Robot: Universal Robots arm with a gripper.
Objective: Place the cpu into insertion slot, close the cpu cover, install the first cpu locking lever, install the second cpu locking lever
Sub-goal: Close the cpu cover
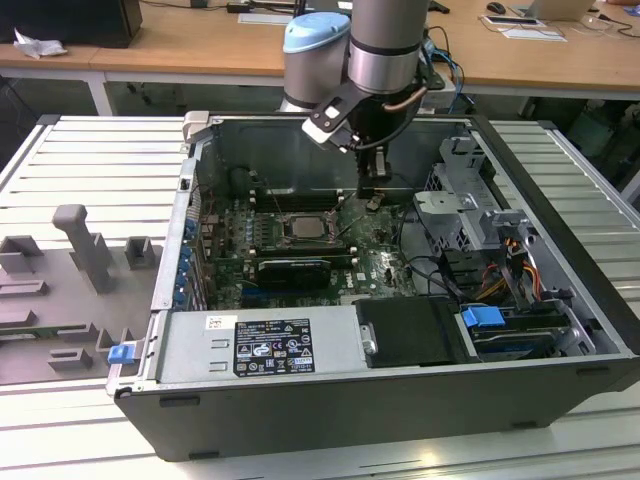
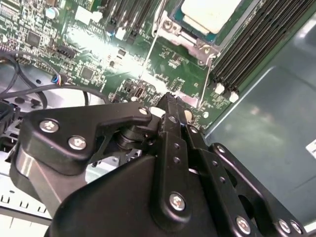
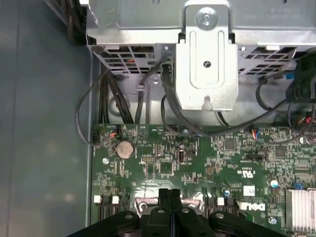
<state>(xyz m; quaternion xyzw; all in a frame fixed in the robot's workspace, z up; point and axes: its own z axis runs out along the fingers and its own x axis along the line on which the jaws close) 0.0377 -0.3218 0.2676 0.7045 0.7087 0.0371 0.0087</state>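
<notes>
Your claw (image 2: 170, 101) is clenched on nothing, its tips low over the green board (image 3: 197, 168). Just ahead of them the cpu (image 2: 210, 12) lies in the insertion slot (image 1: 284, 229), and the cpu cover (image 2: 174, 28) appears down. A thin locking lever (image 2: 207, 79) runs close beside the tips. Push it squarely and slowly, so the wire cannot slip off and scrape the board.

Grey arm (image 1: 385, 40) upright — black pincer (image 1: 372, 192) straight down; fingers (image 3: 163, 197) pressed together
</notes>
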